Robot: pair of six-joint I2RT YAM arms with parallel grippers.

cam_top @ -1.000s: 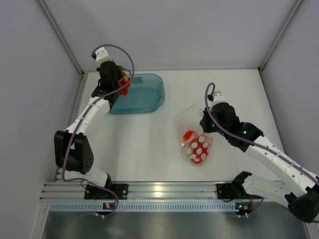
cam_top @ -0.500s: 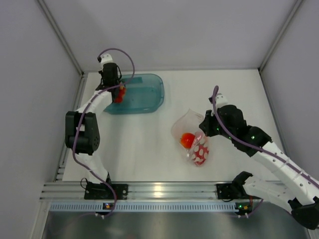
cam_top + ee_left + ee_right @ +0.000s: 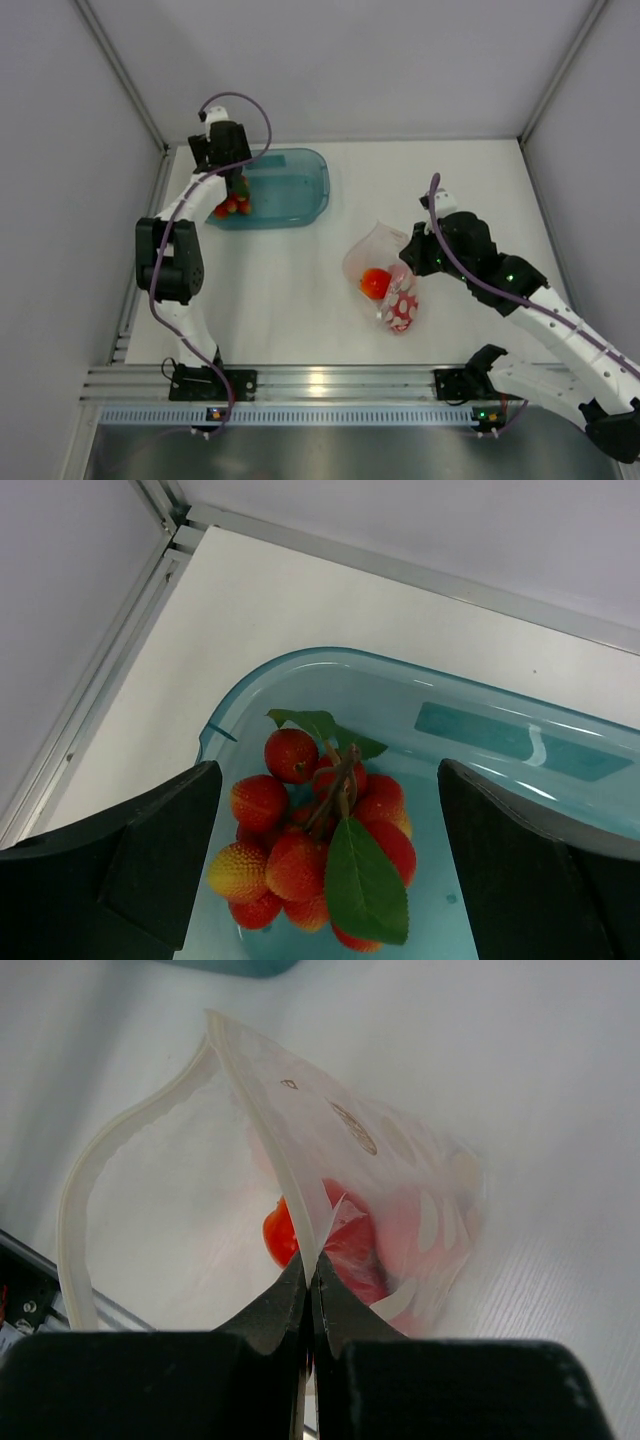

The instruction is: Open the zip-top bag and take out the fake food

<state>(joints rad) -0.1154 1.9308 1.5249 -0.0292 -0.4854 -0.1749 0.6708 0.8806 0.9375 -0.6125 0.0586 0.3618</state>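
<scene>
The left hand (image 3: 335, 865), fingers spread wide, hangs over the berries (image 3: 300, 850) lying in the tray (image 3: 500, 740) at the far left corner of the tabletop (image 3: 300, 300); the right hand (image 3: 308, 1290) pinches the bag (image 3: 150, 1160) by its rim.

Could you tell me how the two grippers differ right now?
The left gripper is open and empty; the right gripper is shut on the bag. The left gripper hangs over the berries in the tray; the right gripper is away from the tray. Both are black.
</scene>
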